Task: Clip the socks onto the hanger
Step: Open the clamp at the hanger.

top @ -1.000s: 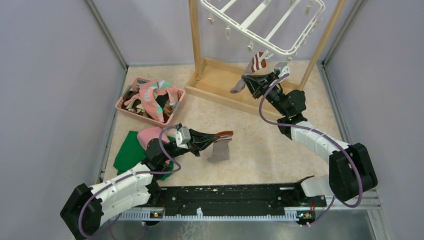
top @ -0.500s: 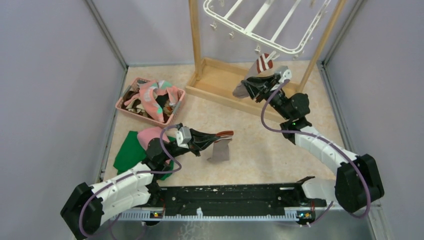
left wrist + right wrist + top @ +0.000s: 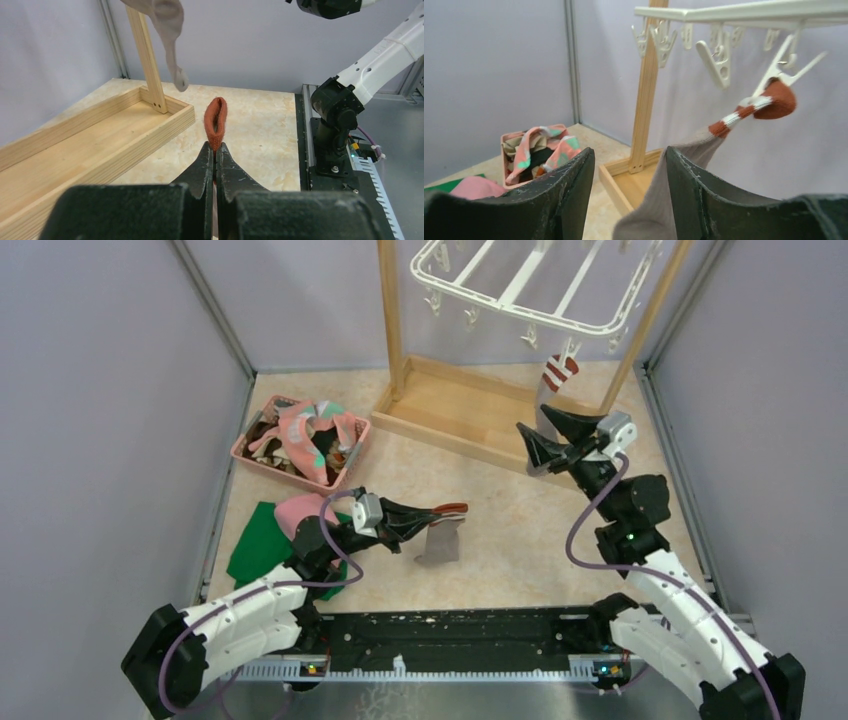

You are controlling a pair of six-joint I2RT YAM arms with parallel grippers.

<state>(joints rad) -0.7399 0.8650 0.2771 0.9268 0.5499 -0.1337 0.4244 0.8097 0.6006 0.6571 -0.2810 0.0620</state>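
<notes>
The white hanger (image 3: pixel 530 302) hangs high in the wooden frame. A grey sock (image 3: pixel 769 102) with a red-white striped cuff dangles from one of its clips (image 3: pixel 786 70); in the top view it shows at the frame's right post (image 3: pixel 560 372). My right gripper (image 3: pixel 535 437) is open just below it, and the sock's grey body (image 3: pixel 684 190) drapes between the fingers against the right one. My left gripper (image 3: pixel 215 147) is shut on the red cuff (image 3: pixel 216 117) of a second grey sock (image 3: pixel 438 540), held low over the table's middle.
A pink basket (image 3: pixel 252 447) with several more socks sits at the left. A green cloth (image 3: pixel 262 540) and a pink cloth (image 3: pixel 300 510) lie beside the left arm. The wooden frame's base tray (image 3: pixel 450 415) and posts stand at the back.
My right gripper has opened, but the clipped sock still hangs between its fingers. The hanger has swung to the right. The left arm has not moved.
</notes>
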